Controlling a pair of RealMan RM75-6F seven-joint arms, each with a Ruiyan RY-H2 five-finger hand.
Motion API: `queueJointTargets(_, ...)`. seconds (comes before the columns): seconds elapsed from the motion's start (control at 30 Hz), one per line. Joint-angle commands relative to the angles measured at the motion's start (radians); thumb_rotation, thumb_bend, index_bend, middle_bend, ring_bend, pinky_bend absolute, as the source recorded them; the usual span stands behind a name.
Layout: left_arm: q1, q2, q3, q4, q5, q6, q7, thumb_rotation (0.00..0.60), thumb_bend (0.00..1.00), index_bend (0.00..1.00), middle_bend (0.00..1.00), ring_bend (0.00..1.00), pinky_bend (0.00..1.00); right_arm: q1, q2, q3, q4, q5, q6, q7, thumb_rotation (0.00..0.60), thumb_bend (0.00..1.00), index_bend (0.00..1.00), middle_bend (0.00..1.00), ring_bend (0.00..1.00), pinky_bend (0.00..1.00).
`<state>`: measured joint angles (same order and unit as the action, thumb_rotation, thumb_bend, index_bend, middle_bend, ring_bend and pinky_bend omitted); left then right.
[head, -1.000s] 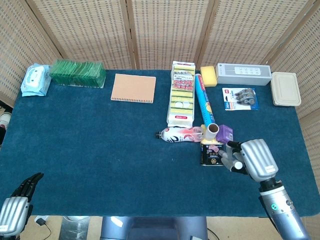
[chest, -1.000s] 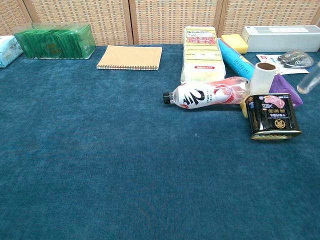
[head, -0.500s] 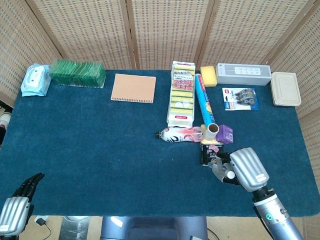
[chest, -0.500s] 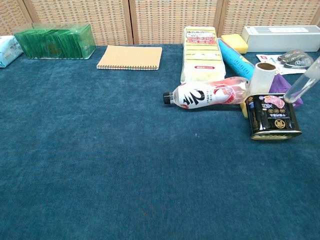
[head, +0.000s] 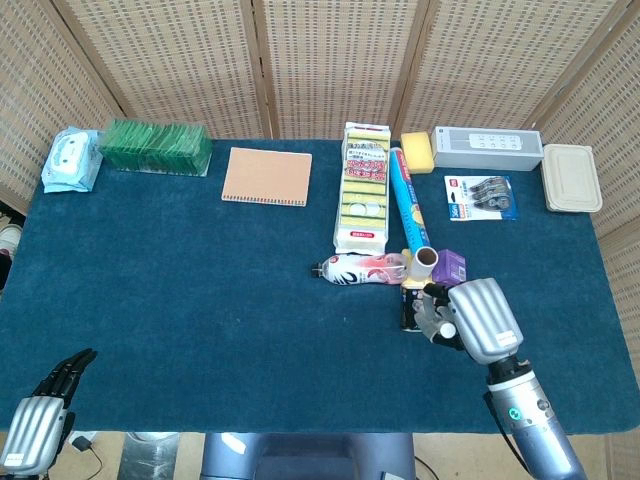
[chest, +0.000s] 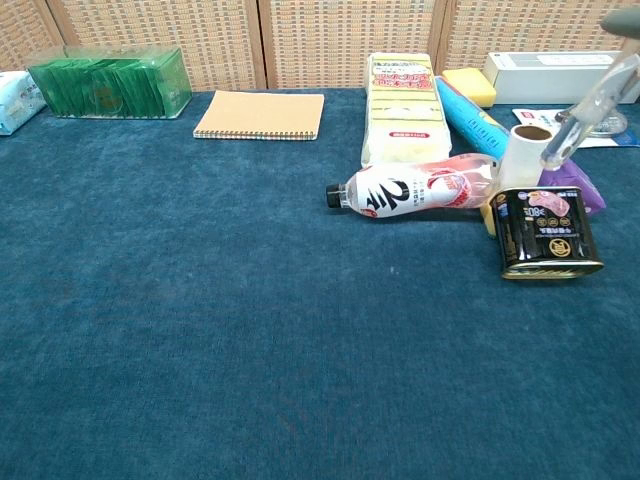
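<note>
My right hand (head: 470, 320) hovers over the black tin (chest: 545, 233), fingers closed round a clear tube. The tin lies near-right of the bottle (chest: 410, 189); its gold-edged label shows pink meat, text unreadable.

Table cover (head: 200, 280): dark blue cloth, matt, short nap, faintly mottled.
Screen panels (head: 330, 60), top of frame: woven cane, rough, in smooth pale wood frames.
Right hand (head: 470, 320), lower right: brushed silver metal shell, satin sheen, dark plastic at the fingers.
Left hand (head: 40, 420), lower left corner: same silver shell, black fingers.
Tin (chest: 545, 232): black metal, glossy, gold rim.
Bottle (chest: 410, 188): glossy plastic with printed film label.
Notebook (head: 266, 176): matt tan card cover.
Green box (chest: 110, 82), upper left: clear glossy plastic.
</note>
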<state>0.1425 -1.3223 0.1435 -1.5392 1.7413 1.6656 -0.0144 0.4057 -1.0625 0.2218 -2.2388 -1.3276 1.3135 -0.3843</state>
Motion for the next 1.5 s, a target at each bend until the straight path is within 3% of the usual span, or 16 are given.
queueJointTargets(0.03, -0.002, 0.000, -0.007, -0.001, -0.016, -0.010, -0.001, 0.600, 0.20, 0.10, 0.14, 0.15, 0.31, 0.058, -0.019, 0.076, 0.025, 0.116, -0.021, 0.002, 0.600, 0.43, 0.80, 0.99, 1.00, 1.00)
queueJointTargets(0.27, -0.002, -0.001, -0.001, -0.004, -0.012, -0.015, -0.001, 0.600, 0.20, 0.10, 0.14, 0.15, 0.31, 0.143, -0.007, 0.162, 0.070, 0.290, -0.080, 0.008, 0.600, 0.43, 0.80, 0.99, 1.00, 1.00)
queueJointTargets(0.6, 0.001, 0.000, -0.002, 0.001, -0.025, -0.016, -0.019, 0.600, 0.20, 0.10, 0.14, 0.15, 0.31, 0.256, -0.007, 0.198, 0.142, 0.475, -0.166, -0.014, 0.600, 0.43, 0.80, 0.99, 1.00, 1.00)
queueJointTargets(0.97, 0.005, -0.005, -0.001, 0.008, -0.040, -0.027, -0.024, 0.600, 0.20, 0.10, 0.14, 0.15, 0.31, 0.320, -0.012, 0.194, 0.209, 0.524, -0.189, -0.020, 0.600, 0.43, 0.80, 0.99, 1.00, 1.00)
queueJointTargets(1.5, 0.008, -0.006, 0.002, 0.004, -0.034, -0.026, -0.011, 0.600, 0.20, 0.10, 0.14, 0.15, 0.31, 0.337, -0.033, 0.142, 0.290, 0.508, -0.196, 0.005, 0.600, 0.43, 0.80, 0.99, 1.00, 1.00)
